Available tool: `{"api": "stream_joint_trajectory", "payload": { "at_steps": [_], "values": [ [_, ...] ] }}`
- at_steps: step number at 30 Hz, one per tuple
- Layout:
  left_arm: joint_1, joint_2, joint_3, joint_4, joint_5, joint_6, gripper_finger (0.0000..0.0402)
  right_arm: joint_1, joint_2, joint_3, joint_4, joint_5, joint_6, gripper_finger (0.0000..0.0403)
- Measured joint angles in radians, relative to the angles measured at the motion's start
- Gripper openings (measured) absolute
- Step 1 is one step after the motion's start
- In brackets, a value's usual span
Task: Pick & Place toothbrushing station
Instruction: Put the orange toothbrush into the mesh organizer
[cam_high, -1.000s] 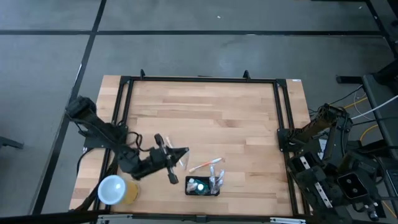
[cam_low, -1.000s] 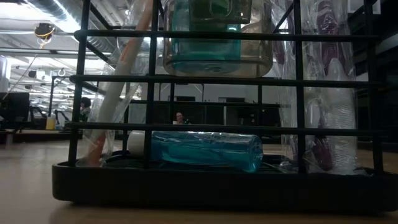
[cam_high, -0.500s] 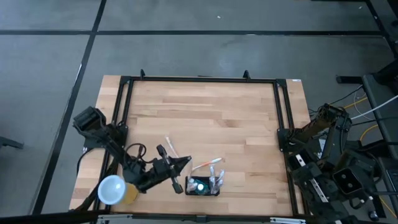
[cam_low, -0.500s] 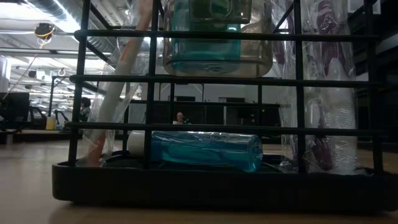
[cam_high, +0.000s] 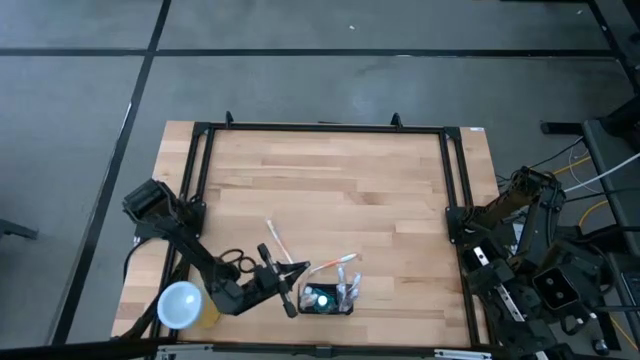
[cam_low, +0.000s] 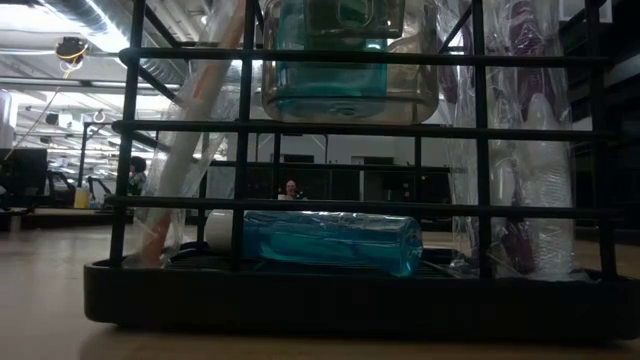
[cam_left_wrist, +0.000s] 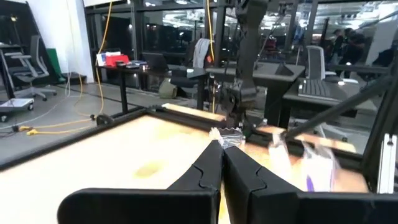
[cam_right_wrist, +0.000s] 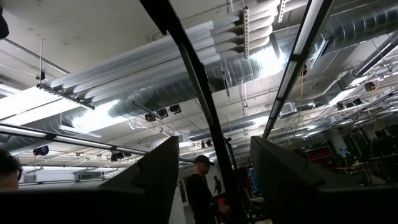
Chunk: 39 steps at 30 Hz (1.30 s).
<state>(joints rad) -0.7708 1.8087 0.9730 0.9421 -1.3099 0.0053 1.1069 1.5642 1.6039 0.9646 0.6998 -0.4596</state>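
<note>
At the desk's near-left corner sits a round white-topped yellow cup (cam_high: 184, 306), close beside the left arm's forearm. Next along, the left gripper (cam_high: 297, 272) is held well above the wooden desk (cam_high: 330, 190) with its jaws clenched together on nothing (the left wrist view shows the two dark fingers (cam_left_wrist: 208, 168) pressed flat against each other), its tip just beside the far-left corner of the toothbrushing station (cam_high: 326, 299). That small black holder box stands near the desk's front edge, a little left of centre, with a teal item inside it and wrapped toothbrushes (cam_high: 333, 264) leaning out of its far side; a loose white stick-like piece (cam_high: 273, 237) lies on the wood just beyond the gripper. Far to the right, off the desk's edge, the right gripper (cam_right_wrist: 211, 180) waits with its jaws half open, pointed up at the ceiling. The risk, as I judge it: with jaws closed, coming down on the box would shove or tip the station and spill its contents rather than grasp it, and the arm's forearm could knock the cup.
</note>
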Motion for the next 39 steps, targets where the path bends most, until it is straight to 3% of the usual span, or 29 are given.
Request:
{"api": "stream_joint_trajectory", "payload": {
  "at_steps": [5,9,25,34,37,39],
  "values": [
    [0.0,0.07,0.0,-0.005,-0.016,-0.096,0.0008,-0.002,0.0,0.0,-0.002,0.0,0.004,0.0201],
    [0.0,0.113,-0.001,-0.018,-0.042,-0.127,0.0036,-0.002,0.0,0.0,-0.003,0.0,0.004,0.0201],
    [0.006,0.068,-0.001,-0.002,0.032,-0.231,0.0231,0.003,0.0,0.0,-0.031,-0.002,0.008,0.02],
    [0.007,0.049,-0.004,-0.068,0.054,-0.327,0.024,0.01,0.0,0.0,-0.038,-0.008,0.03,0.02],
    [0.004,0.035,-0.006,-0.104,0.109,-0.326,0.024,0.009,0.0,0.0,-0.041,-0.008,0.034,0.02],
    [-0.007,0.011,-0.005,-0.115,0.028,-0.341,0.024,0.01,0.0,0.0,-0.041,-0.008,0.034,0.02]
  ]
}}
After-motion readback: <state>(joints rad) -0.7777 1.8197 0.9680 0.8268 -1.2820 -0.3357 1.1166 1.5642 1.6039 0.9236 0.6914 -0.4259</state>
